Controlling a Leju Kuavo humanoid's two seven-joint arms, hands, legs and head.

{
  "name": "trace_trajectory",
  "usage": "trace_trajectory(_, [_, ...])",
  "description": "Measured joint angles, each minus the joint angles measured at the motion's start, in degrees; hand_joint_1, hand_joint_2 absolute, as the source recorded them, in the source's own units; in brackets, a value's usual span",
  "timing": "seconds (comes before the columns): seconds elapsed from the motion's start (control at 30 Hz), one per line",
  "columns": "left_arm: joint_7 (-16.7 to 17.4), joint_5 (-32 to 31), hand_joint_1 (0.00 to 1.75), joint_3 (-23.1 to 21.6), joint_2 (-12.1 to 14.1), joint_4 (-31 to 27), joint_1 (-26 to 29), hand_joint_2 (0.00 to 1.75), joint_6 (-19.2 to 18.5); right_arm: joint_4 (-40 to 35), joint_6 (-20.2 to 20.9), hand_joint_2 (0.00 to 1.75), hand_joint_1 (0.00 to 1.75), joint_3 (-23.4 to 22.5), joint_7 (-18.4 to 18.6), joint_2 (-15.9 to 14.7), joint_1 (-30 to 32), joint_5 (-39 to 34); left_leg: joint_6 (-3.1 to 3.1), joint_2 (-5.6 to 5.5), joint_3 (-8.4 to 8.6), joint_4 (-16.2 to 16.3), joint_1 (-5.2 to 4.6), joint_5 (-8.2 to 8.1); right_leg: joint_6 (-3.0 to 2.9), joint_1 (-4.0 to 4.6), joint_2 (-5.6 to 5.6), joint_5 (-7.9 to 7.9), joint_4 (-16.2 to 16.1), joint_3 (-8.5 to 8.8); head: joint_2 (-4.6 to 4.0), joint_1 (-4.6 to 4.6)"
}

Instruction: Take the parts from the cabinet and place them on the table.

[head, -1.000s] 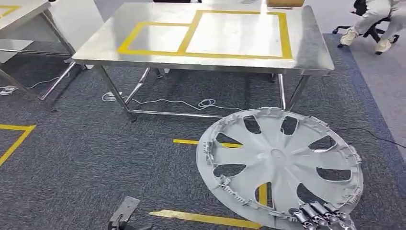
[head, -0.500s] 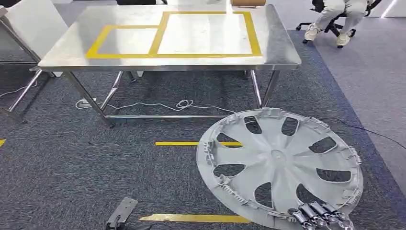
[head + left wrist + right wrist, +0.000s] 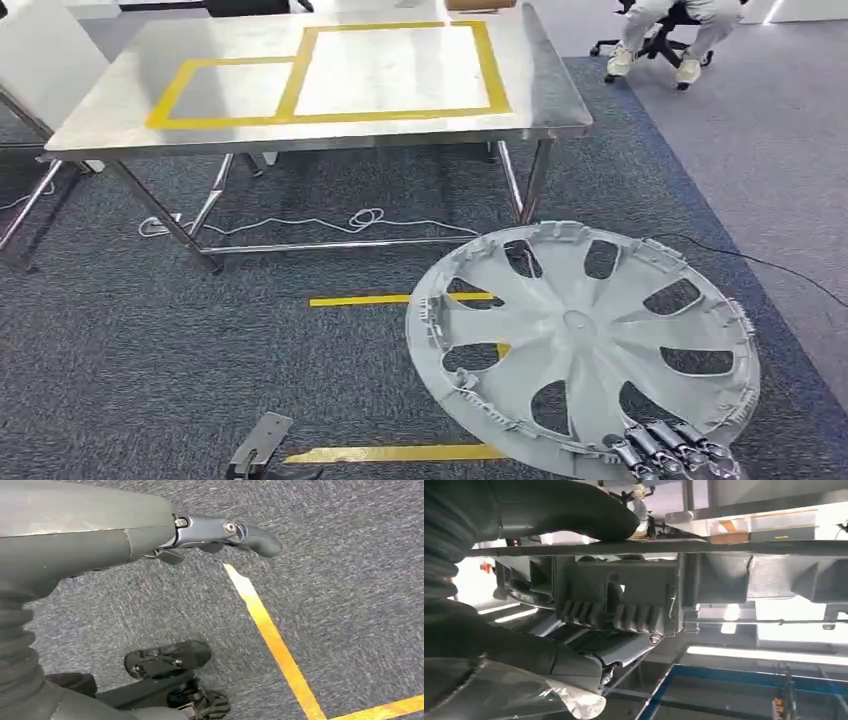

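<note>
One view shift: tabletop point(image 3: 110, 120) now further left | right hand point(image 3: 668, 448) grips grey spoked wheel cover point(image 3: 582, 345) by its rim; left hand point(image 3: 220, 532) holds nothing, fingers apart

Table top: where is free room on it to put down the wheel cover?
The steel table is nearly all bare. Free patches: the large yellow-taped square and the smaller taped square beside it. A brown box sits at the far edge. The right hand holds the wheel cover.

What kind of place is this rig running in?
Most likely an indoor robot test lab or workshop. A steel table has yellow tape boxes marking zones, yellow tape lines run across grey carpet, and the right hand holds a car wheel cover.
</note>
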Motion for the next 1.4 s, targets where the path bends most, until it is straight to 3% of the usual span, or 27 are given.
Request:
trace_trajectory(0.13, [-0.1,-0.2,0.0,0.0,0.0,0.0,0.0,1.75,0.2,-0.1,0.0,1.75,1.43,-0.5,-1.0,0.5,0.1,0.0,0.33,0.0,0.07,-0.3,0.05,0.24,-0.41,0.26,-0.01,-0.11,0.0,-0.03,0.0,-0.02])
trace_trajectory(0.23, [-0.1,-0.2,0.0,0.0,0.0,0.0,0.0,1.75,0.3,-0.1,0.0,1.75,1.43,-1.2,-1.3,0.6,0.1,0.0,0.04,0.0,0.07,-0.4,0.2,0.37,-0.78,0.49,-0.02,-0.15,0.0,-0.09,0.0,-0.07])
trace_trajectory(0.3, [0.0,-0.2,0.0,0.0,0.0,0.0,-0.1,1.75,0.3,-0.1,0.0,1.75,1.43,-1.6,-1.2,1.0,0.0,0.0,-0.92,0.0,0.05,-0.5,0.31,0.4,-0.8,0.57,-0.02,-0.14,0.1,-0.19,0.0,-0.04])
trace_trajectory(0.37, [0.1,-0.2,0.0,0.0,0.0,0.0,-0.1,1.75,0.3,-0.1,0.0,1.75,1.43,-1.8,-1.2,1.2,-0.1,0.0,-2.47,0.0,0.04,-0.6,0.45,0.41,-0.85,0.59,-0.04,-0.16,0.1,-0.26,0.0,-0.02])
trace_trajectory(0.4, [0.1,-0.2,0.0,0.0,0.0,0.0,0.0,1.75,0.3,-0.1,0.0,1.75,1.43,-1.9,-1.1,1.3,-0.1,0.0,-2.7,0.0,0.02,-0.6,0.47,0.41,-0.88,0.59,-0.04,-0.14,0.2,-0.27,0.0,-0.04])
trace_trajectory(0.77, [0.5,-0.1,0.0,0.0,0.0,0.0,-0.1,1.75,0.4,-0.1,0.0,1.75,1.43,-1.7,-0.4,1.5,-0.2,0.0,-2.62,0.01,-0.27,-0.2,0.16,0.32,-0.73,0.33,-0.05,0.01,0.1,-0.28,0.0,0.0])
trace_trajectory(1.03, [4.6,0.2,0.0,0.2,0.0,0.0,-0.2,1.75,1.6,0.9,0.0,1.75,1.43,-0.6,2.8,1.5,-1.2,0.1,-2.52,0.01,-0.33,-0.1,0.14,0.26,-0.63,0.33,-0.05,0.08,0.1,-0.29,0.0,-0.02])
trace_trajectory(1.27, [5.6,0.1,0.0,0.3,0.0,0.0,-0.2,1.75,-0.2,1.7,0.0,1.75,1.43,0.6,3.9,1.5,-2.2,0.1,-2.51,0.01,-0.34,-0.1,0.15,0.26,-0.62,0.33,-0.05,0.08,0.1,-0.3,0.0,-0.02])
trace_trajectory(1.4, [6.3,-0.5,0.0,0.3,0.0,0.0,-0.3,1.75,1.0,1.9,0.0,1.75,1.43,1.2,4.6,1.5,-2.6,0.1,-2.51,0.01,-0.35,-0.1,0.15,0.26,-0.62,0.33,-0.05,0.08,0.1,-0.31,0.0,-0.02])
